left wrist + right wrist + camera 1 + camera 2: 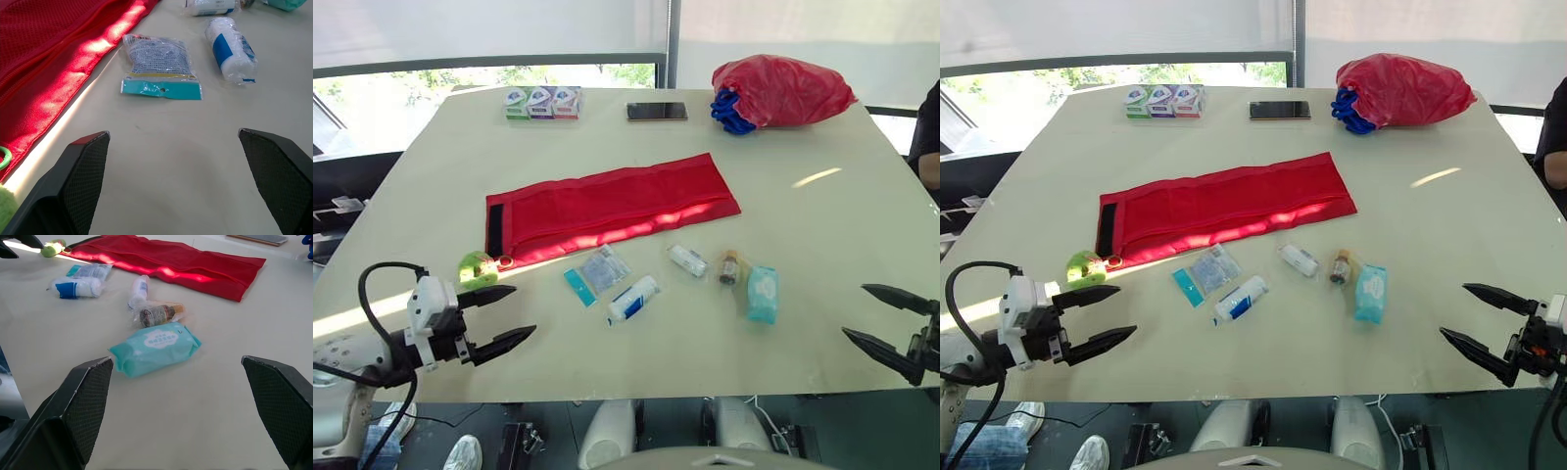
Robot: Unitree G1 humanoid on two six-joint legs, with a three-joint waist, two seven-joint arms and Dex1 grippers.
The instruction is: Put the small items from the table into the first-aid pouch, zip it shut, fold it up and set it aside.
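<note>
Mid-tabletop, pouch lies flat; sachet, roll, wipes sit loose toward the near edge. Both jaws spread, empty. Suggest left takes sachet first, pinching its teal strip, coming in low.

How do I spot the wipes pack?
Start at the long red pouch on the table. On the robot's side of it, the wipes pack lies rightmost, nearest the right gripper: a teal packet, bigger than the brown bottle beside it.
</note>
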